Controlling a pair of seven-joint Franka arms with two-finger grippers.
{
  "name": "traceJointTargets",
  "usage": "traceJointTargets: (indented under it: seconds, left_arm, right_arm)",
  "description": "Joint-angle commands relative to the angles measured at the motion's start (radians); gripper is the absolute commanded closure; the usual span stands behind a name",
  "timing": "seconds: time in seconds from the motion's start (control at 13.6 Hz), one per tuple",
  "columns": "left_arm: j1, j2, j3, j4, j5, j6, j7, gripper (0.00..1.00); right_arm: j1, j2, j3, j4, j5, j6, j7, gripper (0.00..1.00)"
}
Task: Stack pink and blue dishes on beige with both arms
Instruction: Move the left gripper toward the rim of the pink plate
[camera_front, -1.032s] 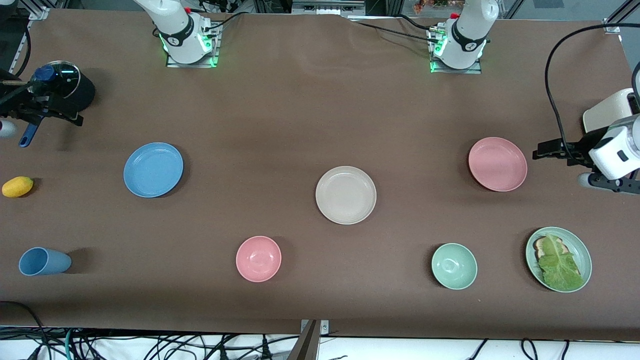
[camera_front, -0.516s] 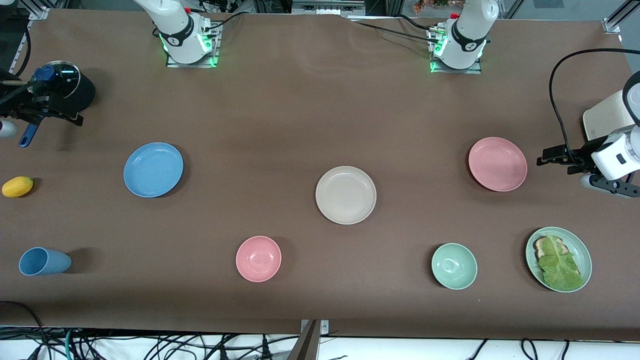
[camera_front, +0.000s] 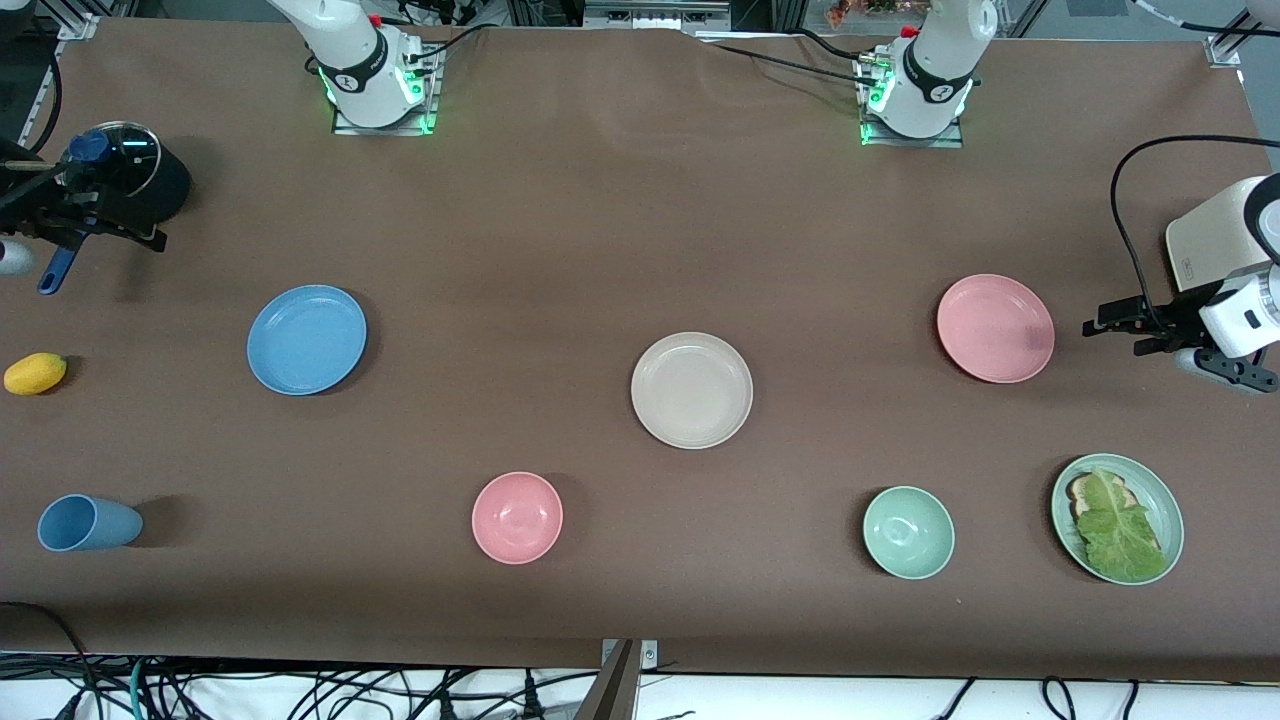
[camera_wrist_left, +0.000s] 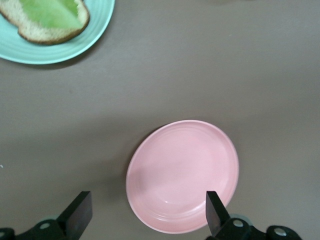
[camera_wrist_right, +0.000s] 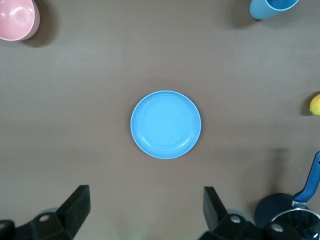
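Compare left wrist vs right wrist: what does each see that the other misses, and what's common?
Left wrist only: the pink plate lying flat ahead of the open left claw, and part of the pale green plate carrying bread topped with lettuce.

Right wrist only: the blue plate ahead of the open right claw, plus the pink bowl, blue cup, a yellow fruit and a dark pot with a blue handle.

Both: the brown table, an empty open claw, one target plate. Neither shows the beige plate.
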Motion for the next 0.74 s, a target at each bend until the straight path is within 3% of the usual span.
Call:
traceJointTargets:
  seconds: [0.0,0.66]
  left_arm:
    - [0.040,0.065,-0.003,0.007,-0.087,0.029,0.092,0.00]
    - [0.077,0.167,-0.003,-0.004,-0.198,0.055,0.146,0.01]
  right_arm:
    - [-0.011,-0.008,0.009,0.007,-0.013,-0.016,-0.009,0.00]
    - [-0.011,-0.008,0.009,0.007,-0.011,-0.021,-0.009,0.00]
